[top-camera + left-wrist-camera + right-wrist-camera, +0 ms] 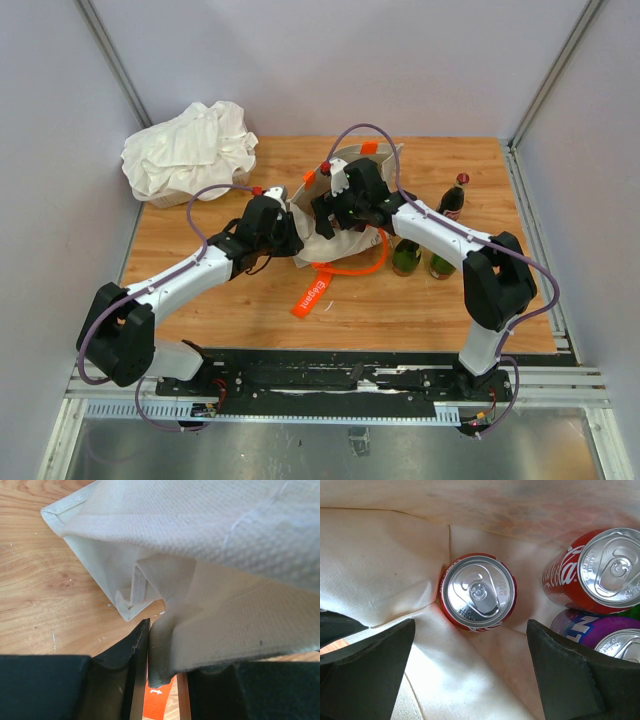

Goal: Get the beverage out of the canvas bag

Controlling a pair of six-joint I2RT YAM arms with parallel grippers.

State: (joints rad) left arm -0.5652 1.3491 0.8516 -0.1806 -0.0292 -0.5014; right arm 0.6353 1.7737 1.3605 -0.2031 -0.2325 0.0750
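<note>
The beige canvas bag [345, 235] stands mid-table with its mouth open upward. My left gripper [287, 228] is at its left side, shut on a fold of the bag's canvas [165, 645]; the bag's orange strap [157, 700] shows below the jaws. My right gripper [335, 205] is open and reaches down into the bag's mouth. In the right wrist view, a red can [477, 592] stands upright on the bag's bottom, just ahead of and between my open fingers [470, 670]. A second red cola can [597, 570] and a purple can [605, 637] sit to its right.
A white cloth bundle [190, 150] lies at the back left. A dark cola bottle [452, 198] and two green bottles [407, 257] [441, 265] stand right of the bag, by the right arm. The long orange strap [318, 292] trails toward the front.
</note>
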